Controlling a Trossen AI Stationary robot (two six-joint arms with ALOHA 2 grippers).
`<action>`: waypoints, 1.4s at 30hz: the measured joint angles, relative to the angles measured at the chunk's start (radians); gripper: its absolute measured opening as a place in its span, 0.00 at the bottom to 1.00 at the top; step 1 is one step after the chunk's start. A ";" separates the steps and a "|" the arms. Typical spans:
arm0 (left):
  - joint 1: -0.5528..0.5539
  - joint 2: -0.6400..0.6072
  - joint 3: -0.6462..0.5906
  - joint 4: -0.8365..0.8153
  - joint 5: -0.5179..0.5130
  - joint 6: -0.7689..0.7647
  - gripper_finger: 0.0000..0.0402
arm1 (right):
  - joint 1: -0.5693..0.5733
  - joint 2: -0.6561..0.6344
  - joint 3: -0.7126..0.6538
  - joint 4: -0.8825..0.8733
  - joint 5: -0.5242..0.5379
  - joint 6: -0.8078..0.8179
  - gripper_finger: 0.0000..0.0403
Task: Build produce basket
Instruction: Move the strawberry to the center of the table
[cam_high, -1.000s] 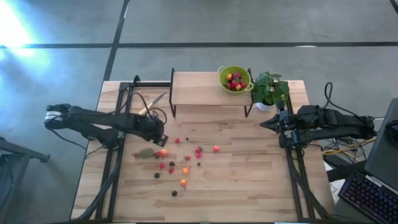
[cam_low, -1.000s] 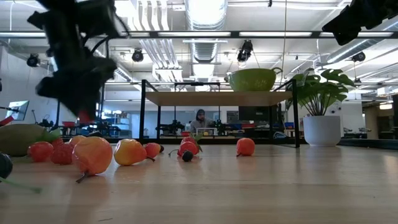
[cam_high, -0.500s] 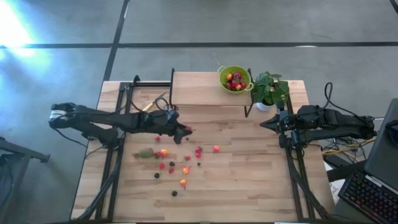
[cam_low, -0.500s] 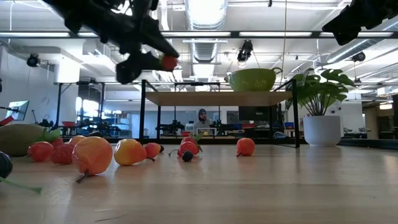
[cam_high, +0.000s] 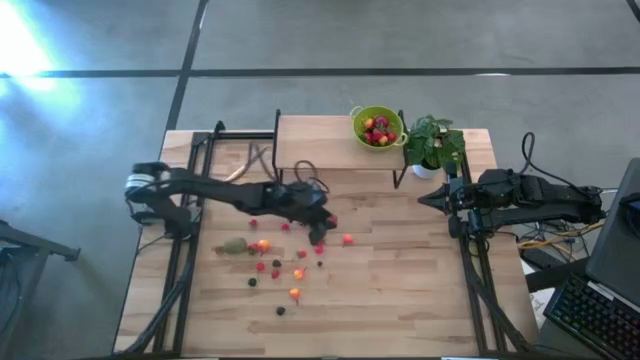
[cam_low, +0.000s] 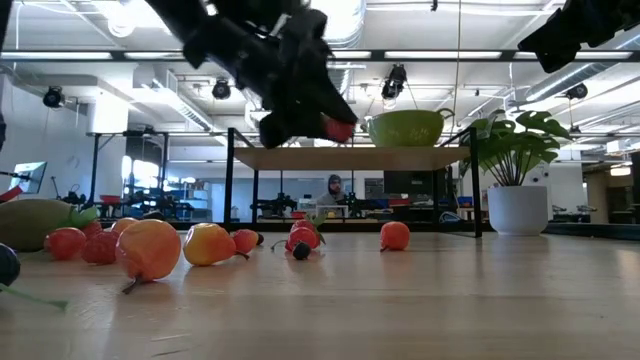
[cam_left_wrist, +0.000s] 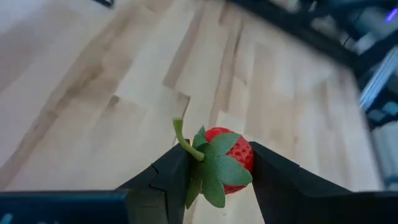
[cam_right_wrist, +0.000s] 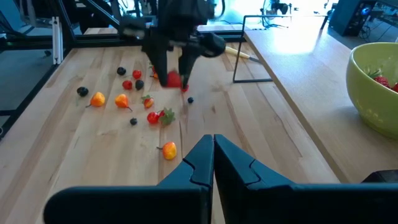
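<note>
Gripping a red strawberry (cam_left_wrist: 229, 163) between its fingers, the left gripper (cam_high: 322, 215) hangs above the table (cam_high: 400, 290), over the scattered produce (cam_high: 277, 268). Beyond it, the produce basket (cam_high: 378, 127) sits on the raised shelf (cam_high: 310, 140), apparently part-filled. The right gripper (cam_right_wrist: 212, 152), fingers pressed together, waits beside the shelf.

Wooden table (cam_high: 400, 290), light planks. Raised wooden shelf (cam_high: 315, 142) on black metal legs stands at its far edge. Potted plant (cam_high: 433, 146), white pot, just right of shelf. Yellow-handled knife (cam_right_wrist: 238, 54) lies left of shelf, partly hidden.
</note>
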 joint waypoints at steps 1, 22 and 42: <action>0.000 0.025 0.031 -0.040 0.001 0.017 0.39 | 0.000 0.000 0.000 0.000 0.000 0.000 0.02; 0.020 0.373 0.340 -0.382 -0.073 0.141 0.39 | 0.000 0.000 0.000 0.000 0.000 0.000 0.02; 0.022 0.357 0.352 -0.456 -0.033 0.158 0.59 | 0.000 0.000 0.000 0.000 0.000 0.000 0.02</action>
